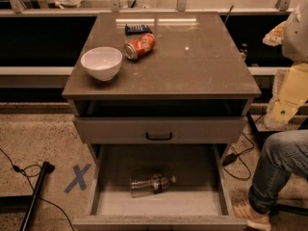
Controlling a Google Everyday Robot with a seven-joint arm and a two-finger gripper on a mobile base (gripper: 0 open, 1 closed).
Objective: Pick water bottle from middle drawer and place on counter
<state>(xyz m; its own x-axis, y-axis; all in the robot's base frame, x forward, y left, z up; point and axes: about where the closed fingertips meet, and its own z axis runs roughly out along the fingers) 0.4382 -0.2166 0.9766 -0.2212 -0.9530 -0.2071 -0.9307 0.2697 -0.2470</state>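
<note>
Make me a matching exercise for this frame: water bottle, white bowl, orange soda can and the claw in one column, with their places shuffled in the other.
Things:
1. water bottle
2. white bowl
3. orange soda can
4. claw

Places:
A. upright at the front left of the counter
B. at the right edge of the view, off to the side of the counter
C. lying on its side on the floor of the open middle drawer
D. lying on its side on the counter, behind the bowl and to its right

Pairs: 1-C, 2-A, 3-D, 4-B
</note>
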